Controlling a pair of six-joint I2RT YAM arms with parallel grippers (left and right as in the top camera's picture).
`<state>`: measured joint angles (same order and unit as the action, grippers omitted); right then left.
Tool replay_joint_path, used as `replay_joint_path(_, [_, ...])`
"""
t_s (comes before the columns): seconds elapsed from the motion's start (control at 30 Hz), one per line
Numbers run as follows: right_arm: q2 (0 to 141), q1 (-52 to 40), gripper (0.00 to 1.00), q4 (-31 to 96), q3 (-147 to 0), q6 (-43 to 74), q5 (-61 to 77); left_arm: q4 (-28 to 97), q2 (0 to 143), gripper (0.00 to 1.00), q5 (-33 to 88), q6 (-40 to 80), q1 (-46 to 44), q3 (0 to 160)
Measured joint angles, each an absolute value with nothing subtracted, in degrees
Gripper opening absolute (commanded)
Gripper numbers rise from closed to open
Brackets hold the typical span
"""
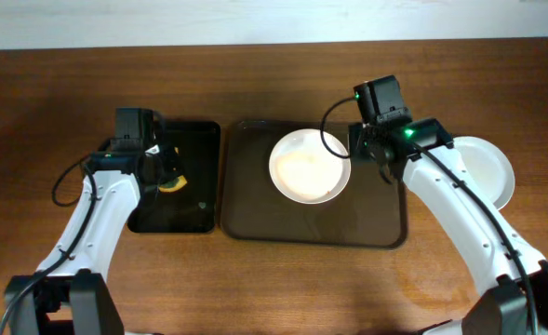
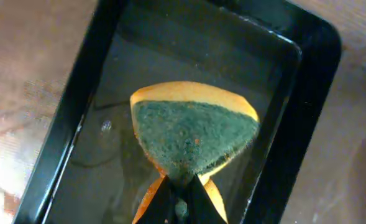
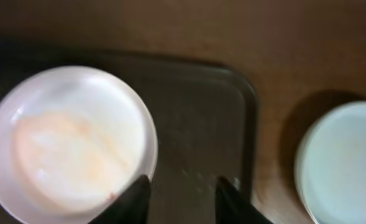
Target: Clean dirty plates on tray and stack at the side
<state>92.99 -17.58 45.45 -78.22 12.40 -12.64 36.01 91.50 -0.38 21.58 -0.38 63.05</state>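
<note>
Above tray [image 3: 195,112], right end effector [image 3: 183,185] (seemingly parted)

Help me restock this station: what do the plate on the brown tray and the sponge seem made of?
Plate: glossy white, likely ceramic or melamine; its smooth surface shines. Sponge: yellow foam backing a green fibrous scouring pad, speckled and matte.

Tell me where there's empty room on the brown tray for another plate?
The brown tray is bare along its front, between the plate and the near rim, plus a narrower strip by its left rim. The right gripper hovers over its right end. Nearly empty: the black tray, where the left gripper holds a sponge.
</note>
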Motion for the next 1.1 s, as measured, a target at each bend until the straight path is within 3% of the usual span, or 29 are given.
replay_joint_path(0.17, [95.81, -17.58, 0.37, 44.77, -78.22, 12.43, -9.32, 30.59, 96.01, 0.0, 2.17, 10.96, -0.38, 61.82])
replay_joint_path(0.3, [96.88, -17.58, 0.36, 45.25, -78.22, 12.43, -6.72, 27.51, 104.49, 0.0, 2.59, 9.32, -0.38, 61.47])
replay_joint_path(0.37, [96.88, -17.58, 0.36, 45.87, -78.22, 12.43, -6.35, 26.92, 105.67, 0.12, 2.24, 9.17, -0.38, 61.49])
replay_joint_path(0.4, [96.88, -17.58, 0.36, 46.24, -78.22, 12.45, -6.24, 26.89, 105.84, 0.0, 1.89, 9.08, -0.4, 61.56])
replay_joint_path(0.5, [96.88, -17.58, 0.35, 46.41, -78.22, 12.43, -6.07, 26.94, 106.41, 0.0, 1.93, 9.41, -0.47, 61.82])
replay_joint_path(0.63, [96.88, -17.58, 0.31, 46.54, -78.22, 12.43, -6.02, 26.26, 107.42, 0.0, 19.09, 0.64, 0.03, 61.82])
replay_joint_path(0.83, [96.9, -17.58, 0.3, 47.03, -78.22, 12.45, -5.91, 30.89, 107.04, 0.0, 8.78, 13.78, 0.84, 62.76])
replay_joint_path(1.0, [96.92, -17.58, 0.29, 47.22, -78.22, 12.45, -5.89, 27.18, 107.92, 0.0, 24.93, 4.89, 2.42, 62.08])
replay_joint_path(1.1, [96.92, -17.58, 0.29, 47.33, -78.22, 12.43, -5.89, 28.73, 107.94, 0.0, 20.01, 8.05, 1.72, 62.13])
